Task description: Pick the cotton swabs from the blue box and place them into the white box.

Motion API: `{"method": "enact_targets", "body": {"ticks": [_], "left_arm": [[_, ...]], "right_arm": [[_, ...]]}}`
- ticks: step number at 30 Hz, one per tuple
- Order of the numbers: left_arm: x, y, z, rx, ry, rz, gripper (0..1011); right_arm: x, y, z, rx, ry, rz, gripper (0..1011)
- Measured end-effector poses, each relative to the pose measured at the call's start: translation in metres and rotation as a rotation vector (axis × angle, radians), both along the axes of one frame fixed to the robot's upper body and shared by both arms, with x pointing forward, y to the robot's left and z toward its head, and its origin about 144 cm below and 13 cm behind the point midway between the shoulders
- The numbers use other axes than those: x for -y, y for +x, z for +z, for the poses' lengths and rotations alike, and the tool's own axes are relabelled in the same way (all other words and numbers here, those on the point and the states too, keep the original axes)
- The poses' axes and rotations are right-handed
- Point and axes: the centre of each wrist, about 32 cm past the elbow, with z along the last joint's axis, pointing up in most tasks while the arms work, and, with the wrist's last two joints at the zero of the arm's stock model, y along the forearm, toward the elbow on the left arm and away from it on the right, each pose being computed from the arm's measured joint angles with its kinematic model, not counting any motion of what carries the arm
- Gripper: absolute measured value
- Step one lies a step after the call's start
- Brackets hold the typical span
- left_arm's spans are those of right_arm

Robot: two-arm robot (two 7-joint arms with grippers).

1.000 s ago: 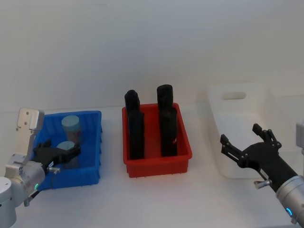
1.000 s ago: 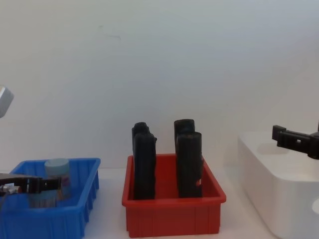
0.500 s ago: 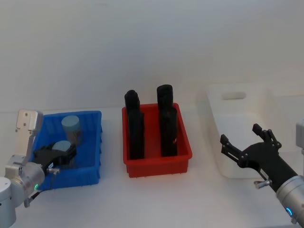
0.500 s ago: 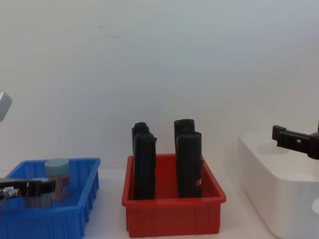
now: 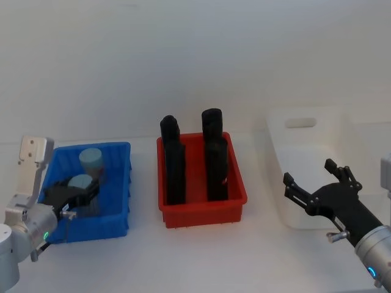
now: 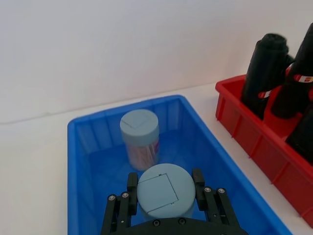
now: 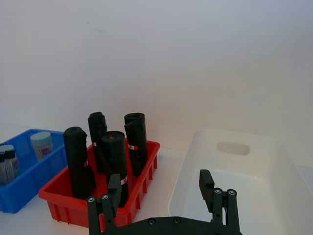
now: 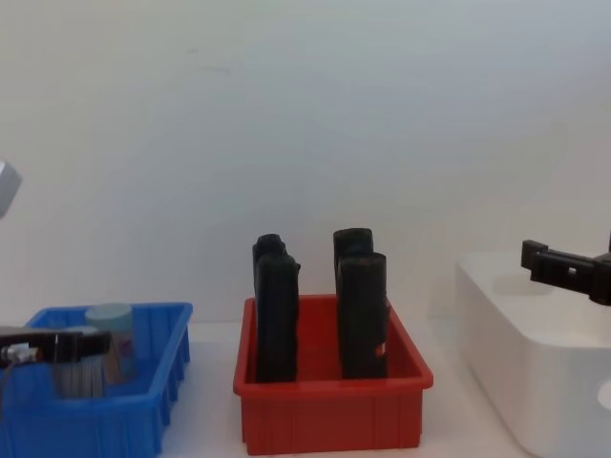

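I count two swab jars, both in the blue box (image 5: 98,230) at the left of the desk (image 5: 201,256): a near jar (image 5: 80,181) and a far jar (image 5: 90,160) standing upright just behind it, towards the box's back wall. There is one red bin (image 5: 204,213) in the middle with four black blocks standing in it, two at the back (image 5: 170,131) (image 5: 212,122) and two at the front (image 5: 175,174) (image 5: 216,171). One white box (image 5: 282,177) sits at the right.

Compared with a second ago, the near jar sits a little higher in the box, and my left end effector (image 5: 78,190) has risen with it. The far jar, the bin and blocks, the white box and my right arm are where they were.

My left end effector is closed on the near jar, with fingers (image 6: 198,180) pressed against either side just under the pale blue lid. The jar is upright, and I cannot tell whether its base has cleared the box floor. My right end effector (image 5: 308,171) is spread wide and holds nothing, hovering at the near end of the white box.
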Motion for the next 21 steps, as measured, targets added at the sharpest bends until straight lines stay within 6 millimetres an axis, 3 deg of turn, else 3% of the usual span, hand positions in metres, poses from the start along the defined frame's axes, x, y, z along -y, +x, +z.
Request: {"method": "enact_targets", "body": {"ticks": [21], "left_arm": [[0.013, -0.011, 0.066, 0.144, 0.064, -0.155, 664]], "right_arm": [[0.000, 0.000, 0.000, 0.000, 0.000, 0.000, 1002]]}}
